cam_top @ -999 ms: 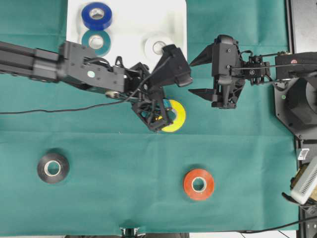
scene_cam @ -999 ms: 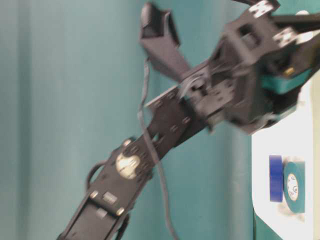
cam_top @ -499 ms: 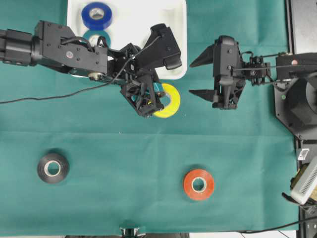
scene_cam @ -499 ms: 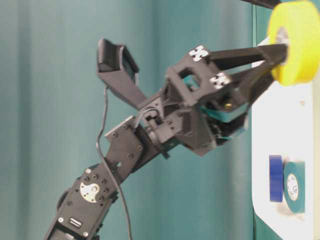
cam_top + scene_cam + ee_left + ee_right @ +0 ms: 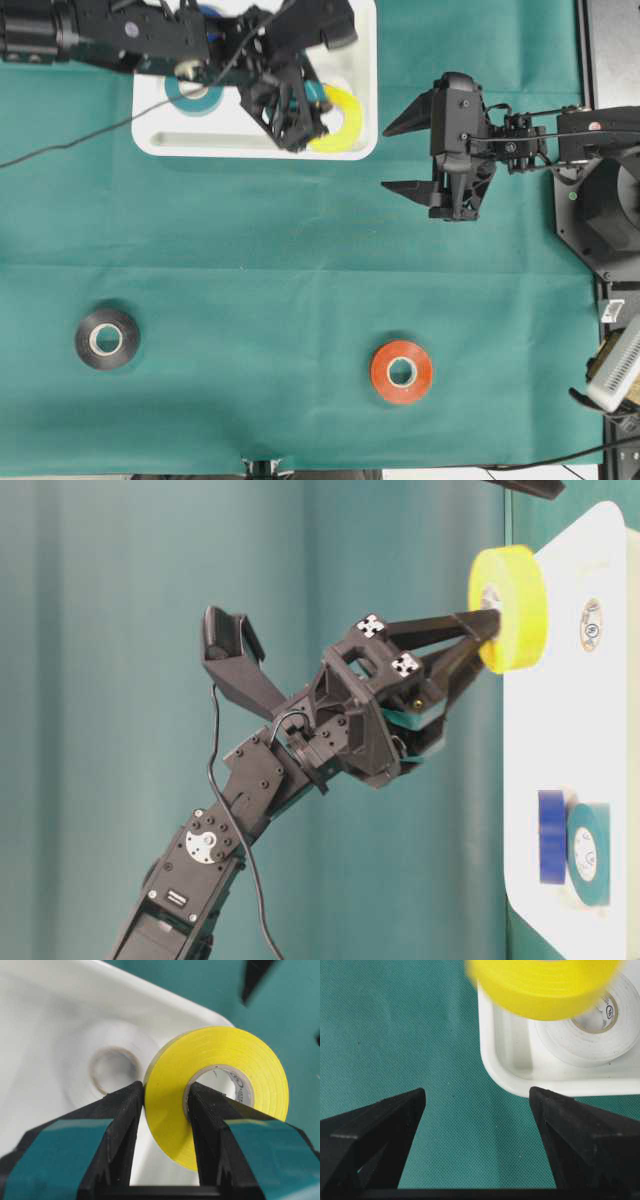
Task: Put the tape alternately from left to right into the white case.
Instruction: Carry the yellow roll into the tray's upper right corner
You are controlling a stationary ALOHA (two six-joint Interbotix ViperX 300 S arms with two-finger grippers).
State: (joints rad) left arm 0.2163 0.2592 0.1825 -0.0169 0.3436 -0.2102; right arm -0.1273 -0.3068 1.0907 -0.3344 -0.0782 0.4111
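The overhead view is showing the white case at the green cloth's far edge holding teal roll, while the left wrist view is revealing the white roll hidden there. The left gripper is clamping the yellow roll through its core over the case's right end; the right gripper is hanging with jaws apart, just beyond that end.

Setting: robotics laboratory, tabletop manipulation station. Evidence: bench covered edge to edge in green cloth; two black articulated robot arms, left arm and right arm, entering from opposite sides; camera housing mounted on the left arm's wrist; loose black cable trailing over the cloth; black arm base fixed at the bench edge
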